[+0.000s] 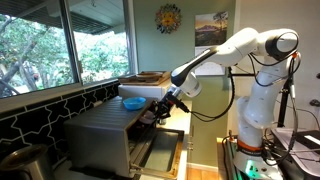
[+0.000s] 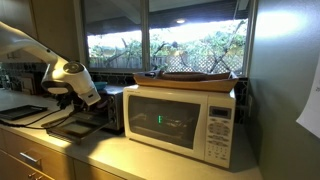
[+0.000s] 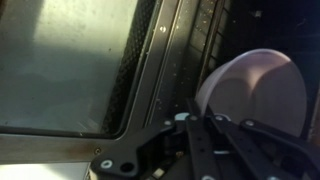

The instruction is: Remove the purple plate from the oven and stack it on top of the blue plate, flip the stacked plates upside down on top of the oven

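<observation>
clearly the purple plate [image 3: 255, 90] sits at three o'clock in the wrist view, just inside the oven [image 1: 100, 135] mouth, beside the dropped door [image 3: 70, 60]. the gripper [image 3: 195, 118] has its jaws almost together, apparently pinched on the plate's near rim. the plate looks like light, stiff, smooth plastic that is likely to slip or swing, so the thin rim is the place to hold. both exterior views hide this plate behind the wrist. an exterior view shows the blue plate [image 1: 132, 102] on the oven top, at ten o'clock of the gripper, and an exterior view shows the white microwave [image 2: 180, 120].
</observation>
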You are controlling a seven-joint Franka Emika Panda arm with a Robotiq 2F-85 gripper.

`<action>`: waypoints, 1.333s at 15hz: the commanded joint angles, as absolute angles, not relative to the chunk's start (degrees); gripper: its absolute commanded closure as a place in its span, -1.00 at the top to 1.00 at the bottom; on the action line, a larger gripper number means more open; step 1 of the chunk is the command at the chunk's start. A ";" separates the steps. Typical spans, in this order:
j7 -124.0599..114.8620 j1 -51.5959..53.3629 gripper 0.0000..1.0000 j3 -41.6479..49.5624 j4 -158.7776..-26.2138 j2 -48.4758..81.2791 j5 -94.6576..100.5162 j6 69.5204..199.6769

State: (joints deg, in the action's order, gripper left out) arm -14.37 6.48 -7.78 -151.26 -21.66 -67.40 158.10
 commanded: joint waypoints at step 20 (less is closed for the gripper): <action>-20.17 0.21 -0.98 -3.13 -131.99 -34.48 -25.77 108.38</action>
State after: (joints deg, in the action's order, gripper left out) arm -21.06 -0.66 -3.00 -135.89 -36.19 -24.69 109.12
